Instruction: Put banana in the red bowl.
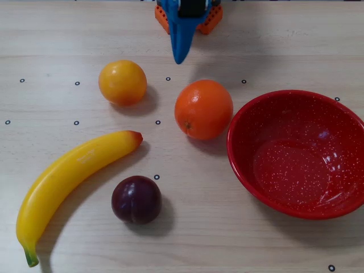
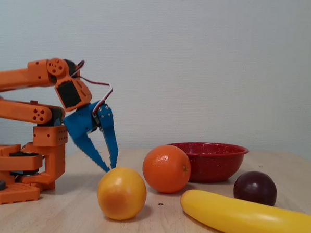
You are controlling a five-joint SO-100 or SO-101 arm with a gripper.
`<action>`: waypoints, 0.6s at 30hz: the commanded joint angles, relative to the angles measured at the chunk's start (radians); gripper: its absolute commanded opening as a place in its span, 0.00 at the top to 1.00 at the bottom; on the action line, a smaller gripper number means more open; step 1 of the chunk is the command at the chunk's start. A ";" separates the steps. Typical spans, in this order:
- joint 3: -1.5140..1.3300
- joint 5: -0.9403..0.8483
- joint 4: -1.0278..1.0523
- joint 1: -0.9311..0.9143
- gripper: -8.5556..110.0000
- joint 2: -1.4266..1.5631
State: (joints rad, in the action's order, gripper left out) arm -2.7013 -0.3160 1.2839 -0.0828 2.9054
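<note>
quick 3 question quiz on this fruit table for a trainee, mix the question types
1. True or false: the banana already lies in the red bowl.
2. In the overhead view, which fruit lies nearest the bowl's rim? A) plum B) orange C) yellow-orange fruit
3. Fill in: the tool holds ____.

Key
1. False: the banana lies on the table at the left of the overhead view, and the bowl is empty.
2. B: the orange sits just left of the rim.
3. Nothing: in the fixed view its fingers stand slightly apart above the table, behind the yellow-orange fruit.
</note>
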 commanded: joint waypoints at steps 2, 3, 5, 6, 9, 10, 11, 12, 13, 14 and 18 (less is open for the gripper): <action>0.199 -0.044 -0.008 -0.038 0.93 -0.106; 0.238 -0.051 -0.002 -0.044 0.93 -0.141; 0.316 -0.055 0.011 -0.057 0.93 -0.210; 0.356 -0.057 0.017 -0.064 0.93 -0.245; 0.485 -0.071 0.041 -0.089 0.93 -0.345; 0.525 -0.092 0.048 -0.095 0.93 -0.376; 0.560 -0.110 0.052 -0.104 0.93 -0.405; 0.594 -0.132 0.052 -0.115 0.93 -0.434; 0.630 -0.150 0.057 -0.127 0.93 -0.468; 0.667 -0.179 0.067 -0.141 0.93 -0.503; 0.818 -0.261 0.103 -0.210 0.93 -0.646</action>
State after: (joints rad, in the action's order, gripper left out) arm -2.0187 -0.5338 1.3622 -0.2684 2.2764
